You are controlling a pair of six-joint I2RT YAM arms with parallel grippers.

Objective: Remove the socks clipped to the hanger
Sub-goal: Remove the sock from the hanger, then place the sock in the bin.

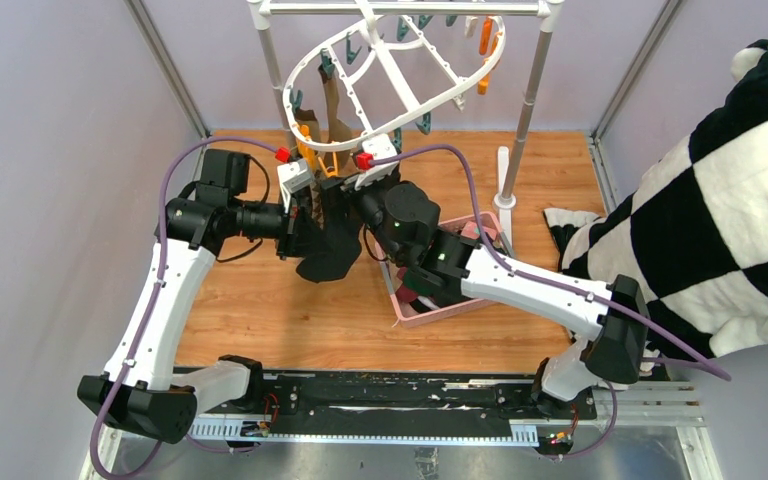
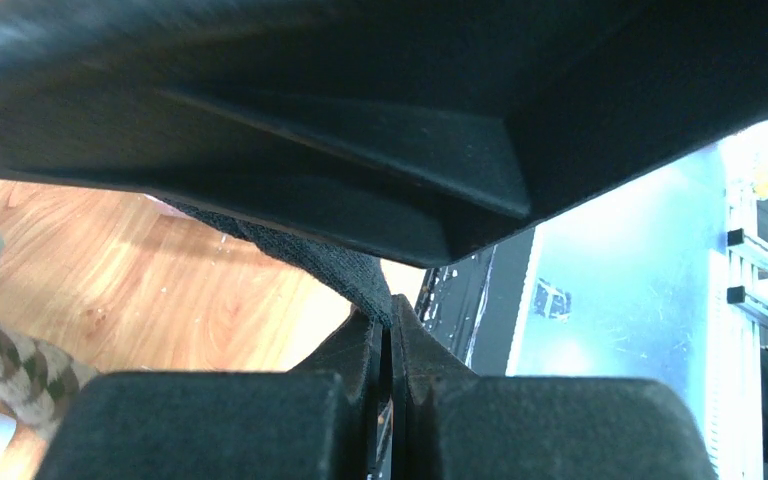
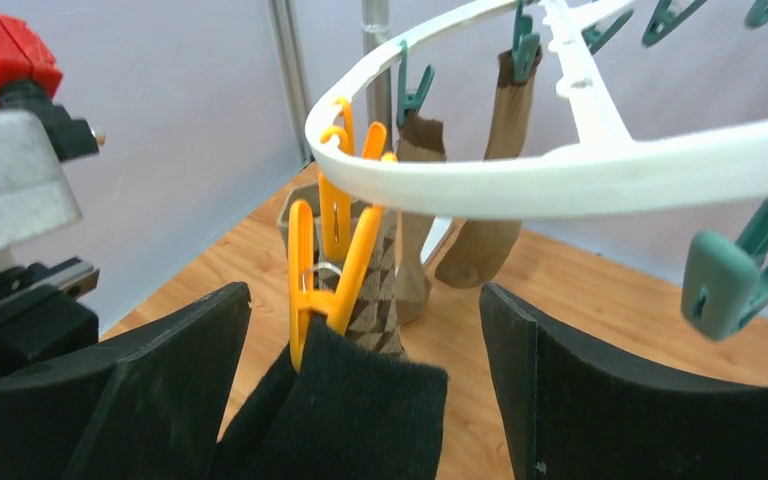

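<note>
The white oval hanger (image 1: 400, 70) hangs tilted from the rack, with orange and teal clips on it. In the right wrist view, an orange clip (image 3: 335, 270) on the hanger rim (image 3: 560, 175) holds a black sock (image 3: 360, 410). A brown argyle sock (image 3: 375, 300) hangs behind it and two olive-brown socks (image 3: 490, 240) hang farther back. My right gripper (image 3: 360, 300) is open, with its jaws on either side of the black sock's top. My left gripper (image 2: 390, 320) is shut on the black sock (image 2: 360, 275) lower down. From above, both grippers (image 1: 305, 225) (image 1: 350, 200) meet at the black sock (image 1: 330, 250).
The grey pole rack (image 1: 530, 90) with its white foot (image 1: 505, 180) stands behind. A pink slotted basket (image 1: 440, 310) with socks in it lies under my right arm. The black-and-white checked plush cloth (image 1: 720, 200) fills the right side. A teal clip (image 3: 730, 270) hangs near my right finger.
</note>
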